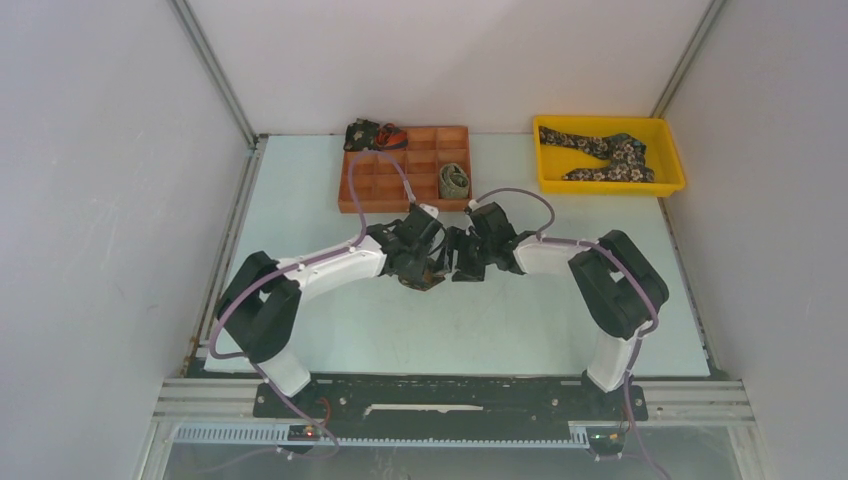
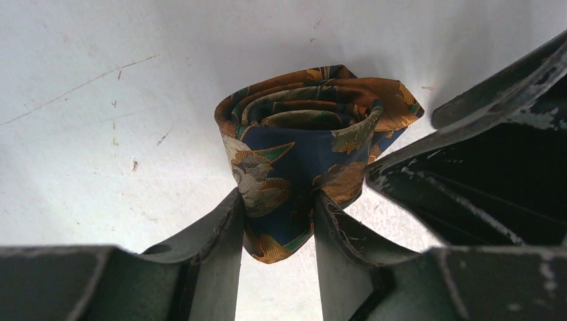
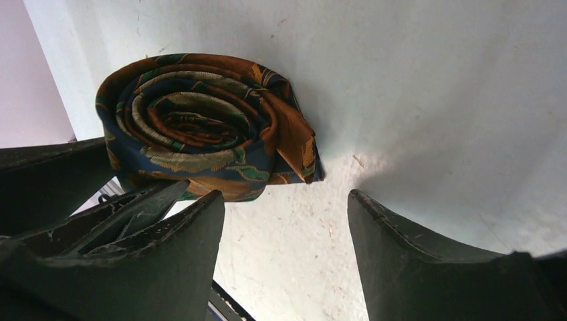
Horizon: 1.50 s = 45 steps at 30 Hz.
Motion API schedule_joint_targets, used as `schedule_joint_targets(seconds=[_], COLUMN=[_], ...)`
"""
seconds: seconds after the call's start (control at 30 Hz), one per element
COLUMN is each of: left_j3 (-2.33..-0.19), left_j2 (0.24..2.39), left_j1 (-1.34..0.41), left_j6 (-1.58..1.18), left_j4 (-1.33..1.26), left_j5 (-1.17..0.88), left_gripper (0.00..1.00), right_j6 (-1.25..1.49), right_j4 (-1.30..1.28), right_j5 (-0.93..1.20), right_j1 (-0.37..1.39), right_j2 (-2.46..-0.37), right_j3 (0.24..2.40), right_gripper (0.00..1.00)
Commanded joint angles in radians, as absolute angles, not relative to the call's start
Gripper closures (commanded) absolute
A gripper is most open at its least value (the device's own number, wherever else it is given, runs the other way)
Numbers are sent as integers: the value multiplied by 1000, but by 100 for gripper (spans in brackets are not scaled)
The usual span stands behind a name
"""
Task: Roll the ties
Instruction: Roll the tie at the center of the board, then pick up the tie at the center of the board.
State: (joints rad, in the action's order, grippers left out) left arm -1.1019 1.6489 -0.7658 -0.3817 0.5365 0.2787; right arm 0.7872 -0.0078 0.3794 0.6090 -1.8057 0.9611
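**While the left claw (image 2: 276, 195) pinches the rolled tie (image 2: 301, 127), the right claw (image 3: 286, 200) stands open**

Where the two arms meet in the middle of the table (image 1: 500, 320), a tie sits rolled up into a fat little coil. It is blue with orange and green leaf shapes (you can see the rings of the roll from above). The left claw has its two fingers pressed on the lower side of the roll, one on each side, so it is holding it. The right claw has its fingers spread wide with nothing between them. The roll lies just past its left finger, right beside the tip.

At the far side of the table is a brown tray (image 1: 400, 165) with many small boxes. An olive roll (image 1: 454, 180) sits in a box on the tray's right side. A dark tie (image 1: 370, 135) lies bunched at the tray's far left corner. To the right, well apart, a yellow bin (image 1: 610, 185) holds a flowery tie (image 1: 600, 155), not rolled.
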Motion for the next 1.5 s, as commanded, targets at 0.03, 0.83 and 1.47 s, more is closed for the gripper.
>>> schedule_joint_targets(seconds=[0.03,0.83,1.47], left_j3=[-1126,-1115,-1006], left_j2=[1668,1671,1514], left_j1=[-766,-765,-698], left_j6=[-360,-381,-450], left_j4=[566,543,465], left_j5=[318,257,88], left_gripper=[58,59,31], right_j6=[815,847,815], right_j4=[129,278,284], right_j5=[423,475,459], right_j1=[621,635,649], right_j2=[-1868,-1965,-1949], right_j3=[963,963,963], right_gripper=[32,75,100])
